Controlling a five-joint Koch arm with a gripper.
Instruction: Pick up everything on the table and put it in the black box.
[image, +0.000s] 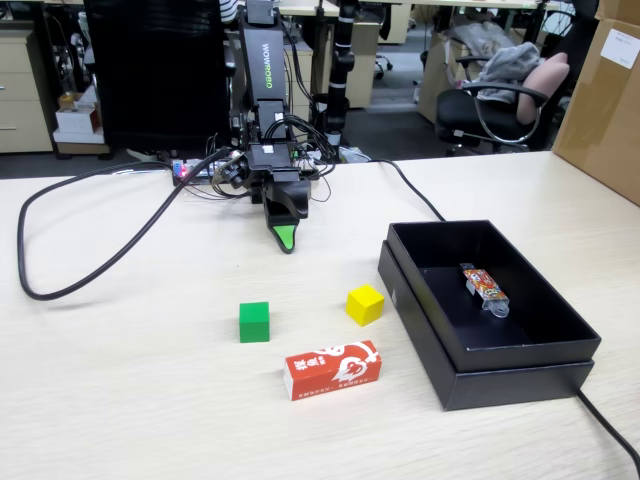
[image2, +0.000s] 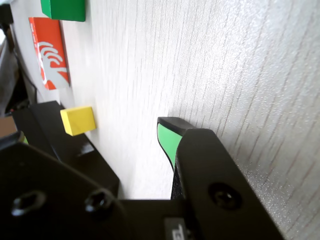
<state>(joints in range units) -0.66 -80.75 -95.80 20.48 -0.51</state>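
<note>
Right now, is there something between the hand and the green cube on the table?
Nothing visible does. In the fixed view, only bare table lies between the hand and the green cube. The yellow cube and red carton sit off to the side.

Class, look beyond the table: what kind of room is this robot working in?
Probably an office or lab workroom: a swivel chair draped with clothing, a filing cabinet, and a brown cardboard carton stand behind the table.

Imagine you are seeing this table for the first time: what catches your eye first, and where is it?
The black box at the right of the fixed view, holding a small wrapped item. Beside it on the pale table lie a yellow cube, a green cube and a red carton.
</note>
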